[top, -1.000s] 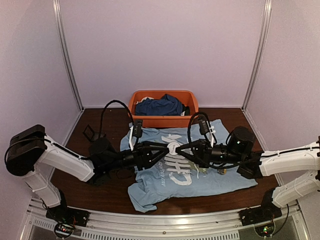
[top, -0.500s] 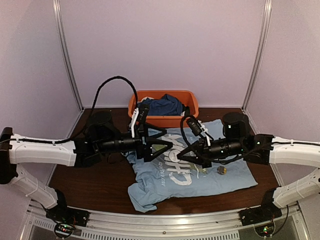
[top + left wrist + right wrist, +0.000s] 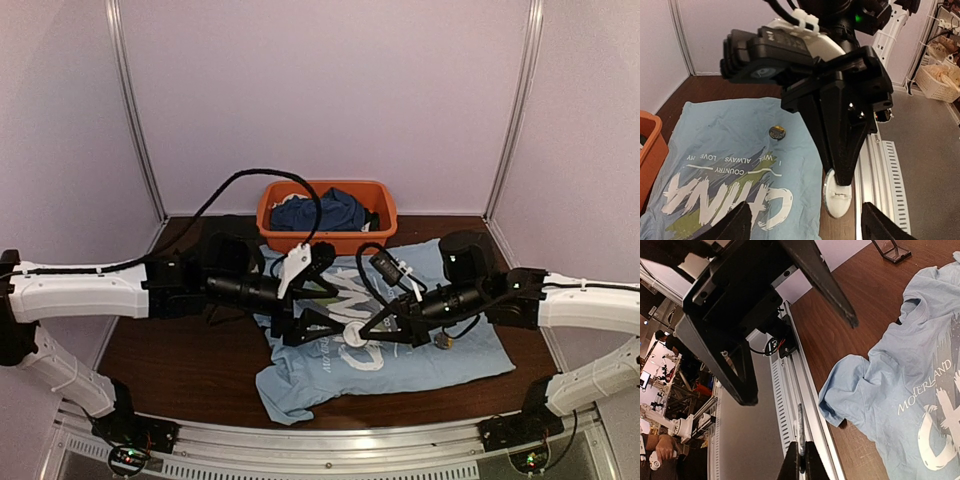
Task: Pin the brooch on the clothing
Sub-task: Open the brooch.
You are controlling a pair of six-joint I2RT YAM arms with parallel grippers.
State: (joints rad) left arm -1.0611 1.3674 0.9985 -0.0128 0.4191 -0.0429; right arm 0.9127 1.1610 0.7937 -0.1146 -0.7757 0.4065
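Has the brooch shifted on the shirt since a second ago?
No. The brooch lies in the same spot on the light blue T-shirt, right of the print, no nearer the orange bin.

High rear overview; two close wrist views, opposed; T-shirt (image 3: 480, 350) common to all three.

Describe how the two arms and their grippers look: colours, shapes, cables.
Both the left arm and the right arm have smooth white link shells joined by black cylindrical joints. Loose black cables loop off each wrist. The left gripper and right gripper are matt black, with tapering wedge-shaped jaws; a green light glows on the right wrist.
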